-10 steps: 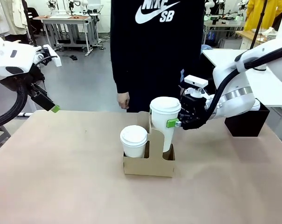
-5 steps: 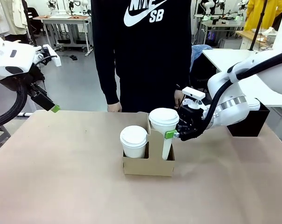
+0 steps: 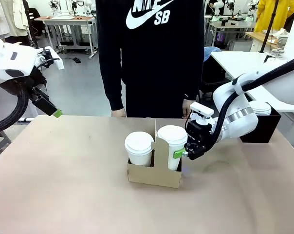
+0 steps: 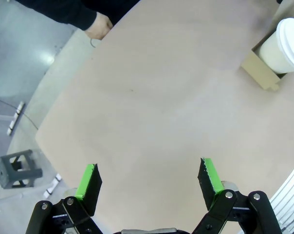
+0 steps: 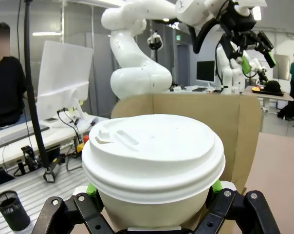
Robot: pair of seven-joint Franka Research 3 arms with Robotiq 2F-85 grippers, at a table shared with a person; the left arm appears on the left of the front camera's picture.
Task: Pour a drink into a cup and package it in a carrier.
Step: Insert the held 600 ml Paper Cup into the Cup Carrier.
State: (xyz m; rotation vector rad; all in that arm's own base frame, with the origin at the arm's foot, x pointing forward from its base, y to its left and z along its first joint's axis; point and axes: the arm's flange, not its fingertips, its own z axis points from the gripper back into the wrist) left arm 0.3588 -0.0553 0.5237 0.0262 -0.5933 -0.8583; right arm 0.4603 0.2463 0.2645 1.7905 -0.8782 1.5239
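My right end effector (image 3: 182, 153) is pinching the cup (image 3: 172, 147), which sits in the carrier (image 3: 154, 174) beside a second lidded cup (image 3: 138, 147). Left end effector (image 4: 149, 181) hangs spread wide over bare counter (image 3: 64, 185) (well off to the side).

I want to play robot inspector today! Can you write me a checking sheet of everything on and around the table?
Surface: tan table, bare around the carrier.
Job's things: brown cardboard carrier near the middle; a lidded white cup stands in its left slot, and a second lidded cup sits low in the right slot. No jug seen.
Clutter: black box at the table's right edge.
Grippers: right gripper is closed on the second cup; left gripper is open, holding nothing, above the table's left edge.
Cables: black hose along the left arm, another on the right arm.
Surroundings: a person in a black sweatshirt stands at the far side; other work tables behind.
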